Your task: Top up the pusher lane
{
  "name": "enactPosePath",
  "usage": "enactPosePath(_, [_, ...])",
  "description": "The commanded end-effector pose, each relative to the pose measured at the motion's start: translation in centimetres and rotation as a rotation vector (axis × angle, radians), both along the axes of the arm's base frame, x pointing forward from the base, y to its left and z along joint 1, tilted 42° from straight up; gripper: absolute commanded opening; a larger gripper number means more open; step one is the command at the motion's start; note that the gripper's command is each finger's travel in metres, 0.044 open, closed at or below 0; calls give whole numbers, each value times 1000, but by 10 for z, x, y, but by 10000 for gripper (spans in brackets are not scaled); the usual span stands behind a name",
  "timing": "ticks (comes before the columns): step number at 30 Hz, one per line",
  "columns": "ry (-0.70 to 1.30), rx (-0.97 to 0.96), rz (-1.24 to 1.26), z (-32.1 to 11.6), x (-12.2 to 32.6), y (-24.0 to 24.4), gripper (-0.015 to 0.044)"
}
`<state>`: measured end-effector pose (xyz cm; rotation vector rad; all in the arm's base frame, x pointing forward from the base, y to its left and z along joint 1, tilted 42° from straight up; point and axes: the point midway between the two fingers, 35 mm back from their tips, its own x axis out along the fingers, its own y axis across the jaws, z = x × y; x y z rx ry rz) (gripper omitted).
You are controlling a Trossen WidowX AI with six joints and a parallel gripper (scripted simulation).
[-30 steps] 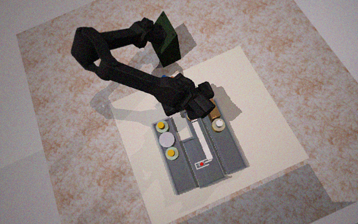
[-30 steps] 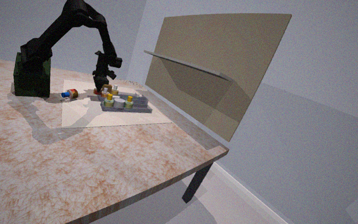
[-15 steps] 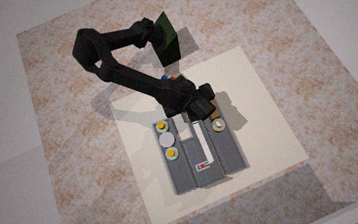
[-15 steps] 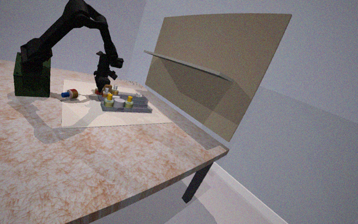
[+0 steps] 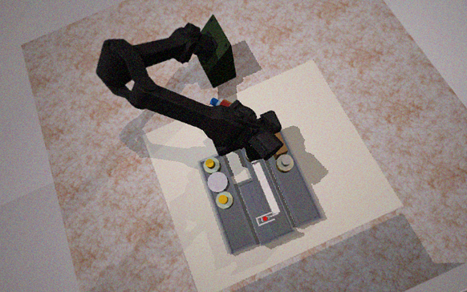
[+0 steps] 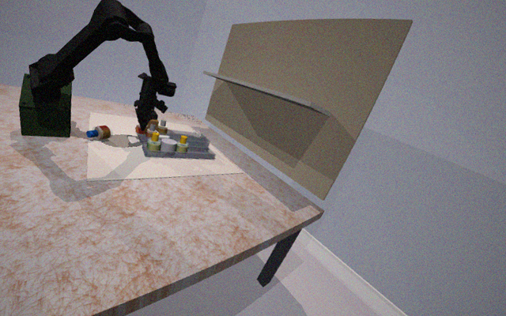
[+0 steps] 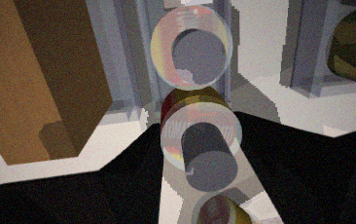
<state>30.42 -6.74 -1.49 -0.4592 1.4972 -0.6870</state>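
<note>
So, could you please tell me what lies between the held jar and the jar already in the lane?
Nothing: in the wrist view the held jar sits directly before the lane jar.

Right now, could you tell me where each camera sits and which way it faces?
Top: overhead, tilted down on the lane rack; the whole arm shows.
Exterior: off the table's corner, looking across at the rack and backboard; arm and base show.
Wrist: on the gripper, looking down past the held jar at the lane jar; dark fingers show.
Top and exterior share the yellow-capped jars.
</note>
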Motion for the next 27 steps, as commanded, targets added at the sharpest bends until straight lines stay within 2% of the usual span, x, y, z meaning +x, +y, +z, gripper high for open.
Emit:
enactPosePath(1, [-32, -4, 1, 4, 12, -1, 0])
enactPosePath(27, [-33, -5, 1, 8, 24, -2, 0])
